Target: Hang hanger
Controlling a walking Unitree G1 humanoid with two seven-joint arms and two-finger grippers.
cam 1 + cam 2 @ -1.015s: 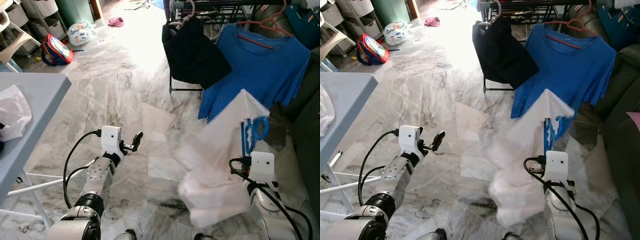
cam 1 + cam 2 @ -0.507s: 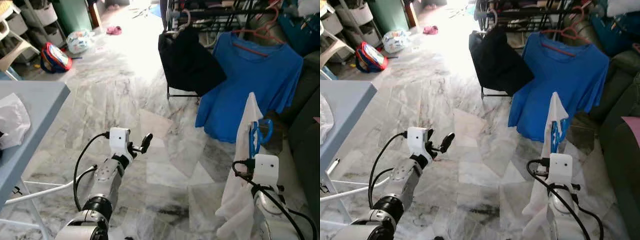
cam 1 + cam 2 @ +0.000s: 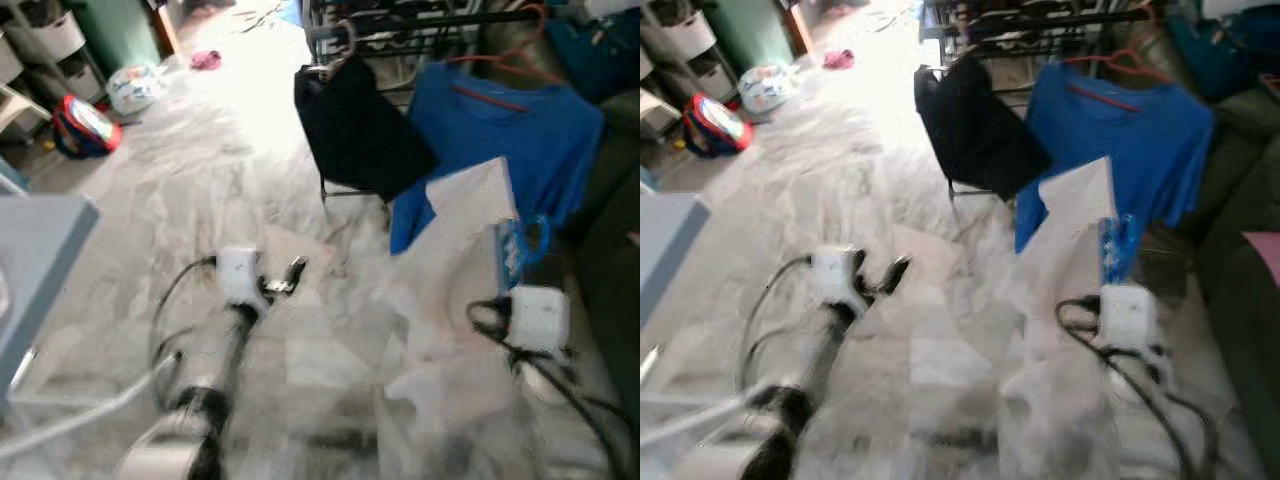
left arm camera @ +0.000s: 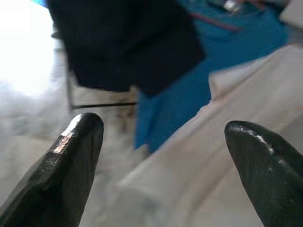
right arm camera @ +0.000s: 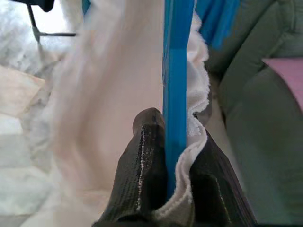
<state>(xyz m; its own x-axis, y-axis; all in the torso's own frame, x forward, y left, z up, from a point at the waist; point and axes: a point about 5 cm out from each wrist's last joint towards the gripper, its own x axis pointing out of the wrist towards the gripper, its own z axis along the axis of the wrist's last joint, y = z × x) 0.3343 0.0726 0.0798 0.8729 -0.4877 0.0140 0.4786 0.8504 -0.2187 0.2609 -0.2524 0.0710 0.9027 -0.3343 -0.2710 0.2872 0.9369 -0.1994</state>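
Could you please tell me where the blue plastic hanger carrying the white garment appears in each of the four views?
Left eye view: blue plastic hanger at right, above the right gripper's white wrist block.
Right eye view: hanger right of centre.
Left wrist view: I cannot make out the hanger.
Right wrist view: hanger upright, clamped between the right gripper fingers.
Shared landmark: the hanging blue T-shirt.

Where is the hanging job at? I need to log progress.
Done: white garment is on the blue hanger, as the right wrist view shows. In hand: right gripper is shut on the hanger. Left: hooking it on the rack by the blue shirt. Left gripper is open.
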